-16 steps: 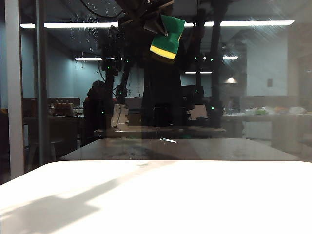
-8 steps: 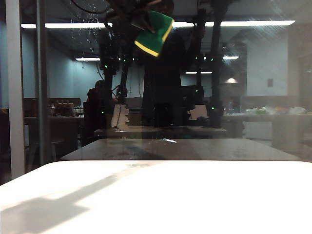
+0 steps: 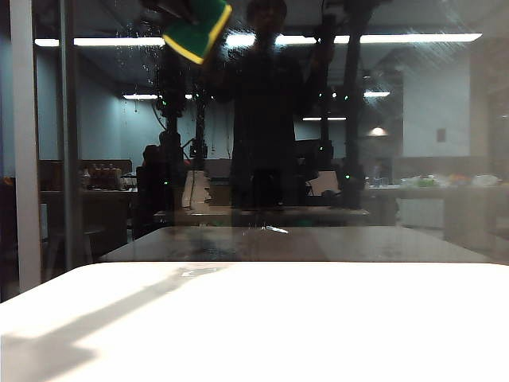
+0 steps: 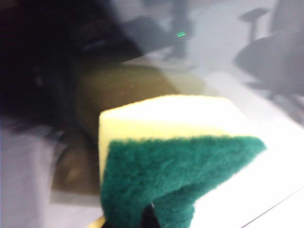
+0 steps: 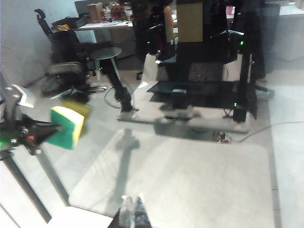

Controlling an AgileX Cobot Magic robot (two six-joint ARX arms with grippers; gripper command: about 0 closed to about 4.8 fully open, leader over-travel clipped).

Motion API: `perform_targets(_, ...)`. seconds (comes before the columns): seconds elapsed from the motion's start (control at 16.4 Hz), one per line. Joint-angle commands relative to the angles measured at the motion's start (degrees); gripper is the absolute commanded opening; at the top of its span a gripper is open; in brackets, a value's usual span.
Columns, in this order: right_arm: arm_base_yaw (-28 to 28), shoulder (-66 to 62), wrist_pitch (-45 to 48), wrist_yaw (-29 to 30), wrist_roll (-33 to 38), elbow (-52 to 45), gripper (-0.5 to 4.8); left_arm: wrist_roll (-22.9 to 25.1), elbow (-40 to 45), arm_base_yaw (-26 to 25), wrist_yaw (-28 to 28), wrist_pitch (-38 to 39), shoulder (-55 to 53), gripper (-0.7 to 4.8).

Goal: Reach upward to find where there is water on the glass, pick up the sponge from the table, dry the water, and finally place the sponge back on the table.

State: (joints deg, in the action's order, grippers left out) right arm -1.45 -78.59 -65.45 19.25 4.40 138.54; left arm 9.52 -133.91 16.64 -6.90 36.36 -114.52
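Clearly, the left gripper (image 5: 21, 135) is clamping the sponge (image 3: 195, 28) between closed jaws, pinching its green scouring layer so the foam is folding in the left wrist view. It is holding it high against the glass (image 3: 429, 159), near the top edge of the exterior view, just beside the water (image 3: 135, 56), thin whitish streaks and droplets hanging to its left. The right gripper (image 5: 133, 216) is sitting high and clear of the work; its fingertips seem together, though the view is too blurred to be sure. The pinch is looking shallow, so pressing hard on the pane may be twisting the sponge loose. The green face could also be smearing rather than drying. The table (image 3: 318, 334) is lying bare below.
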Motion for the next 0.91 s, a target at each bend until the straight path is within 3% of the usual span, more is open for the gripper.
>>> perform_targets(0.06, 0.0, 0.3, 0.8, 0.0, -0.2, 0.2, -0.02, 0.6, -0.5, -3.3, 3.3, 1.7, 2.6, -0.06)
perform_targets(0.49, 0.0, 0.4, 0.5, 0.2, -0.2, 0.2, -0.02, 0.6, -0.4, -12.4, 3.1, 2.6, 5.9, -0.06)
perform_targets(0.91, 0.0, 0.5, -0.3, 0.2, -0.2, 0.2, -0.02, 0.6, -0.4, -12.9, 3.1, -3.1, 7.8, -0.06)
